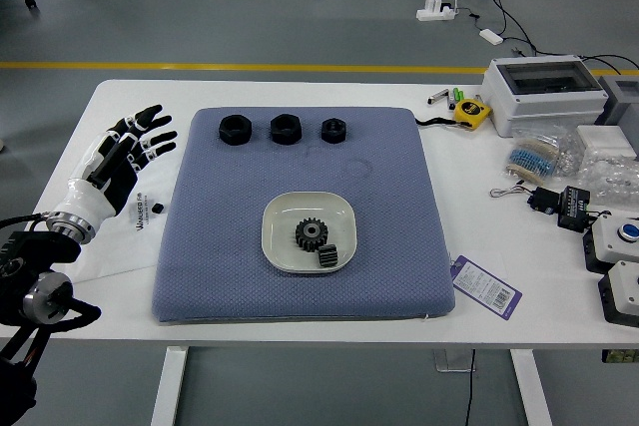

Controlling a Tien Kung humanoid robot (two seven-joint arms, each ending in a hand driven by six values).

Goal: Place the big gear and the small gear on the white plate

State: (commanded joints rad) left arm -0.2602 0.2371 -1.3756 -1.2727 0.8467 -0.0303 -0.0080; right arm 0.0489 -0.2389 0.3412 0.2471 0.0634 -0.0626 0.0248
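My left hand (140, 145) hovers over the table's left side, left of the blue mat, fingers spread and holding nothing. On the mat, the white plate (279, 246) bears both gears. The big gear (312, 234) lies flat near the plate's middle, its teeth and centre hole showing. Just below and right of it, the small gear (327, 255) rests inside the plate's lower right part.
Three black round parts, a left one (235, 130), a middle one (286, 129) and a right one (333, 131), line the mat's (399, 226) far edge. A tag (486, 287), yellow tape measure (471, 113) and grey-white box (544, 92) lie to the right.
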